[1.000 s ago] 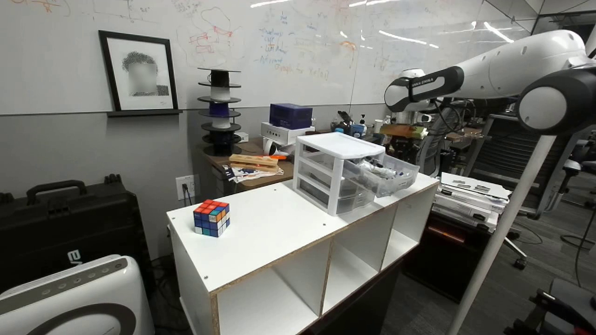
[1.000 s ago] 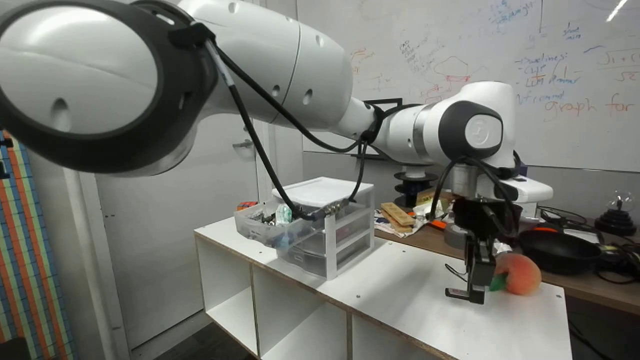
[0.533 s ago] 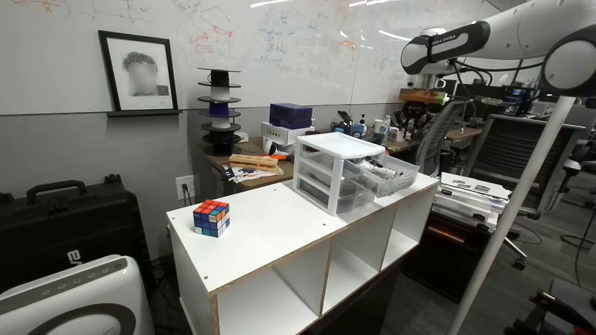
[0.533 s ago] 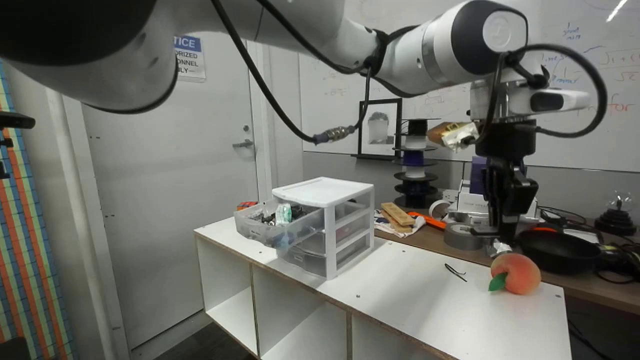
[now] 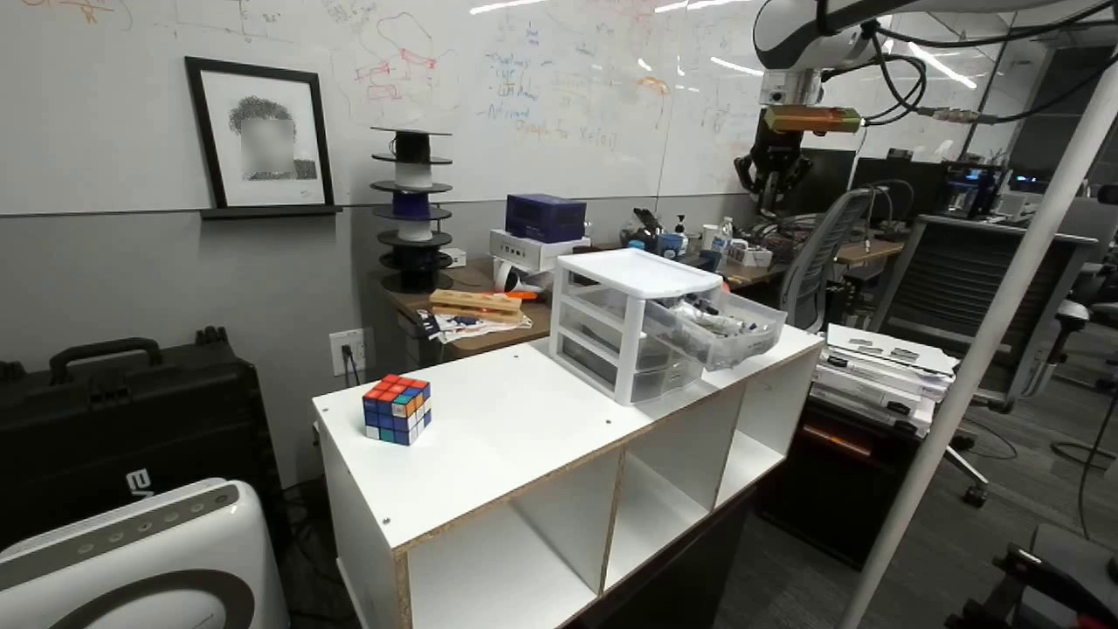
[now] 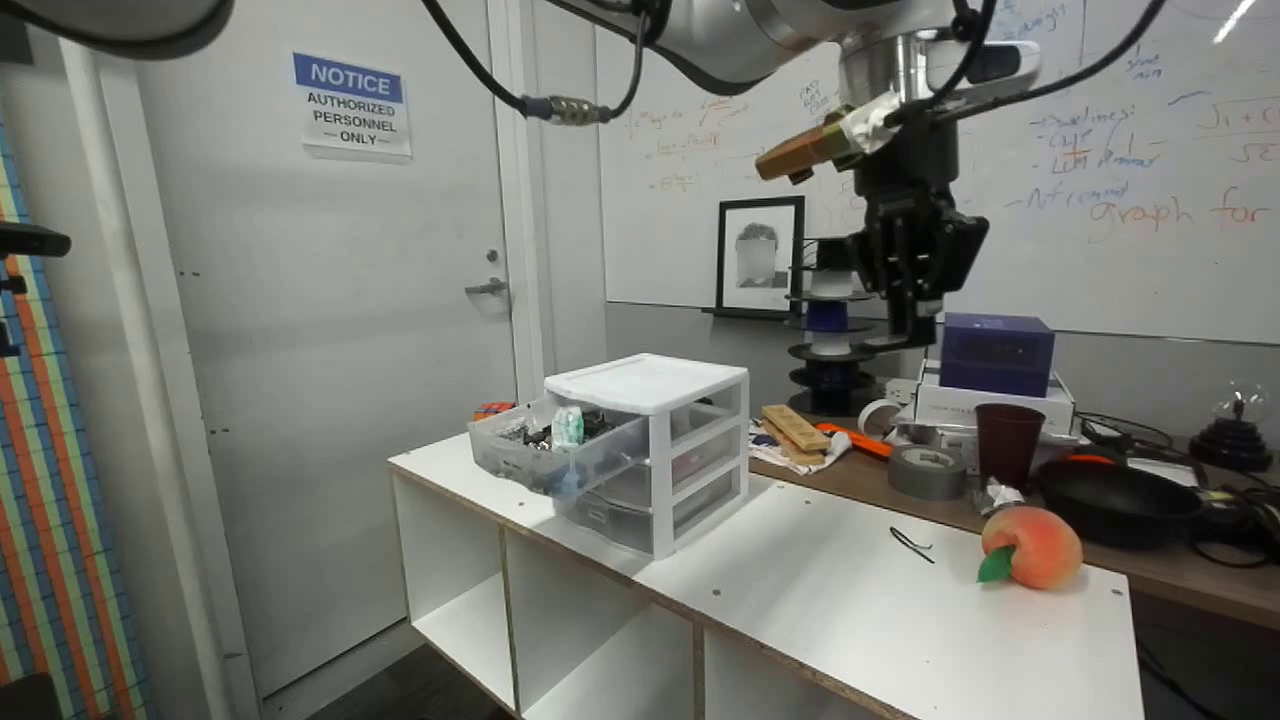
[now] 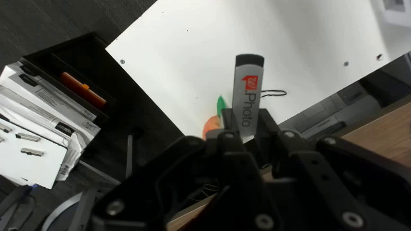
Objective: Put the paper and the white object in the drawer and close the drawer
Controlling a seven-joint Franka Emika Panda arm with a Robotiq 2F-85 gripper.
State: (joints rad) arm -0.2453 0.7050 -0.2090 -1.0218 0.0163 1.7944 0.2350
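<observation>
My gripper is shut on a flat grey stick with a black end and the word "Photo". It is held high above the white shelf; the gripper also shows in both exterior views, and the stick below the fingers in an exterior view. The top translucent drawer is pulled out and holds small items; it shows in both exterior views. Its lower drawers are shut. A pale green-white piece stands in it. I cannot tell which thing is the paper.
The drawer unit stands on the white shelf. A peach and a black cord loop lie on the shelf. A Rubik's cube is at one end. A desk with tape, cup and pan lies behind.
My gripper has risen from just above the shelf beside the peach to high above it, with the stick still held. The drawer has not moved.
</observation>
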